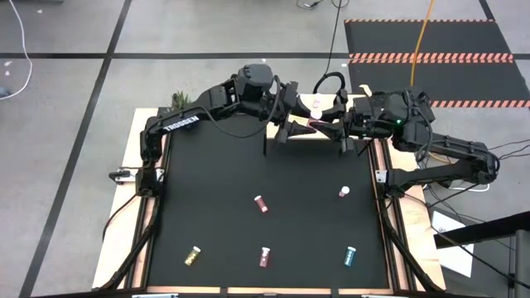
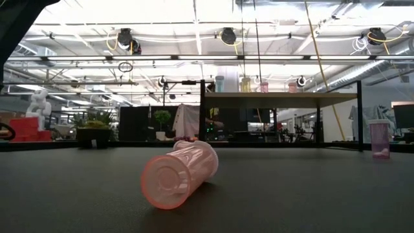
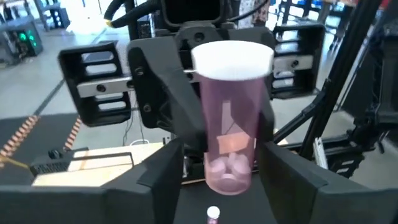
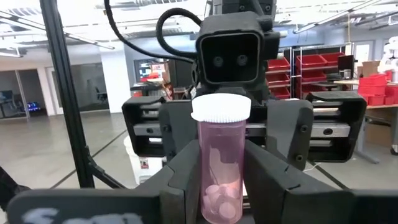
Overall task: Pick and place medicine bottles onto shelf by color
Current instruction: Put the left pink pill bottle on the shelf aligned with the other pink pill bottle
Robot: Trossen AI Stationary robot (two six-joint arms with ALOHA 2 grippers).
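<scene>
A pink medicine bottle (image 3: 229, 124) with a white cap stands upright in the air between my two grippers, which face each other at the table's far edge. My right gripper (image 4: 222, 186) is shut on it. My left gripper (image 3: 224, 180) is open, one finger on either side of the bottle's lower body; I cannot tell whether they touch it. The shelf (image 2: 278, 97) stands at the far edge with several bottles on top. In the high view the bottle (image 1: 315, 114) sits between both hands. My right gripper pinches the pink bottle's body (image 4: 208, 168) between its two fingers (image 3: 171, 112), below the cap. The fingers come about level from the table's right side and lie across the bottle. The bottle is upright, cap up, lifted clear of the table.
Loose bottles lie on the black table: a dark red one (image 1: 262, 203), a white-capped one (image 1: 344, 192), a yellow one (image 1: 193, 255), a pink one on its side (image 2: 178, 175) and a teal one (image 1: 350, 256). A small green plant (image 1: 180, 100) sits at the far left corner.
</scene>
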